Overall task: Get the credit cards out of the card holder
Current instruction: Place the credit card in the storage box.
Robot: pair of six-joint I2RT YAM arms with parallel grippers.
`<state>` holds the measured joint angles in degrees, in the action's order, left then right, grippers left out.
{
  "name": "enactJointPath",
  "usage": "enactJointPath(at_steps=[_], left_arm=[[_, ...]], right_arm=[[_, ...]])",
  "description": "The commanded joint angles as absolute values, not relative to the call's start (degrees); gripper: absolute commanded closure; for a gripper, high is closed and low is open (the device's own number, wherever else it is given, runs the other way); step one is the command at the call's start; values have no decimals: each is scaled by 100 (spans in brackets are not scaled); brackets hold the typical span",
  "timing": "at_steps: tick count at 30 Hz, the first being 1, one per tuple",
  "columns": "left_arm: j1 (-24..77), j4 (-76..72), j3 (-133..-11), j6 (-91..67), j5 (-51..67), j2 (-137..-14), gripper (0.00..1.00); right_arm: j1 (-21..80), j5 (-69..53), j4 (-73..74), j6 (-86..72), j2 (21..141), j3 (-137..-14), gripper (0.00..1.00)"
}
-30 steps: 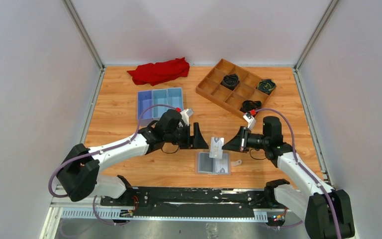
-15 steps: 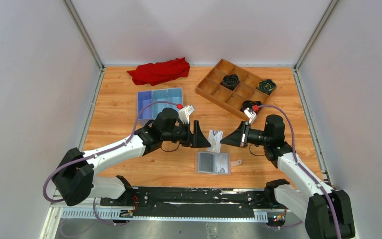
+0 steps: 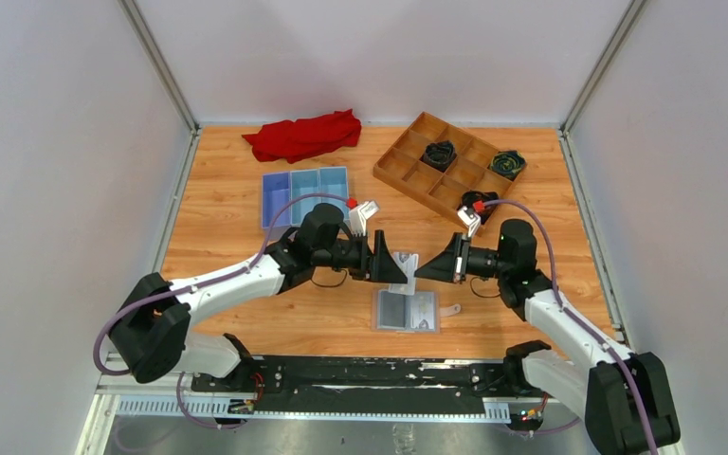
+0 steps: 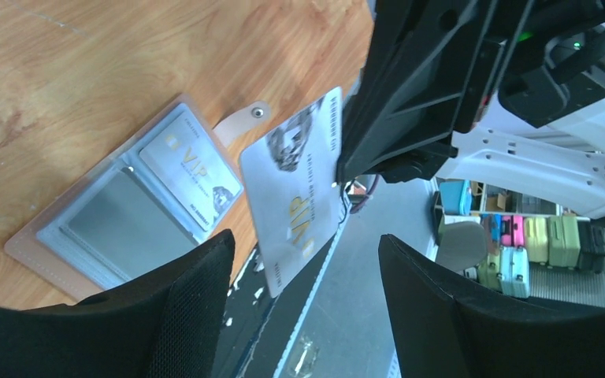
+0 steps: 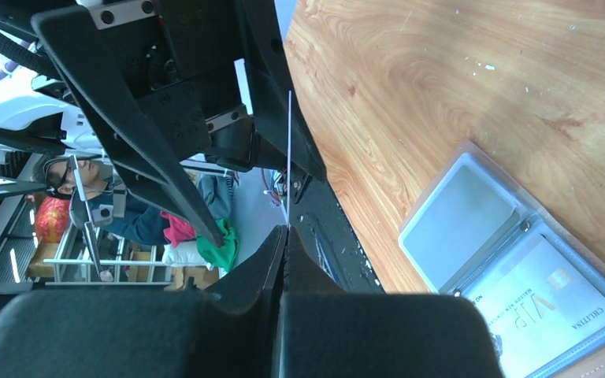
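Observation:
The card holder [image 3: 407,310] lies open and flat on the table, grey inside, with a pale credit card [image 4: 190,175] in one panel. My right gripper [image 3: 419,270] is shut on another pale credit card [image 3: 405,263] and holds it on edge above the holder. In the right wrist view this card [image 5: 288,150] shows as a thin line running out from the right gripper [image 5: 285,231]. My left gripper [image 3: 394,266] is open facing it. In the left wrist view the held card's [image 4: 299,185] lower end reaches between the left gripper's [image 4: 306,239] spread fingers without touching them.
A blue three-compartment tray [image 3: 305,194] sits behind the left arm. A wooden grid tray [image 3: 408,156] with dark bundles stands at the back right, and a red cloth [image 3: 303,136] lies at the back. The holder's snap tab [image 3: 450,309] sticks out to its right.
My right gripper has carried the card up and to the left, away from the holder. My left gripper has moved right to meet it, so the card's end now lies between its open jaws.

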<state>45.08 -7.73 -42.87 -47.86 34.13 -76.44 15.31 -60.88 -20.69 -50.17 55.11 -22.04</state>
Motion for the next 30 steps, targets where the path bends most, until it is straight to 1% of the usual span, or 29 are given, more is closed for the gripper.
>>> enactJointPath(at_steps=[1,5,12,16,20,21,24,25,29,30], left_arm=[[4474,-1087,-4456,-4927,3690,-7471,30],[4474,-1099,-4471,-4939,3733,-7410,34],[4474,-1204,-4476,-4983,3779,-7502,47],[4474,-1205,-4517,-5007,3788,-7604,58],[4474,-1206,-4471,-5036,3701,-7586,77],[4474,-1210,-4459,-5036,3678,-7575,84],[4474,-1208,-4452,-5051,3641,-7581,97],[4474,-1209,-4456,-5053,3639,-7591,100],[4457,-1209,-4435,-5045,3642,-7636,100],[4442,-1206,-4412,-5039,3640,-7630,100]], right_arm=[[1660,-6257,-2332,-5079,5606,-2059,100],[1692,-6284,-2408,-5083,5666,-2044,100],[1755,-6262,-2443,-5079,5728,-2087,100],[1784,-6258,-2439,-5071,5748,-2085,100],[1794,-6205,-2373,-5003,5756,-2087,100],[1798,-6192,-2373,-4999,5757,-2079,100],[1804,-6204,-2382,-4985,5765,-2094,100],[1802,-6217,-2365,-4971,5766,-2118,100],[1802,-6207,-1718,-4616,5831,-2382,99],[1802,-6187,-1431,-4441,5860,-2483,91]])
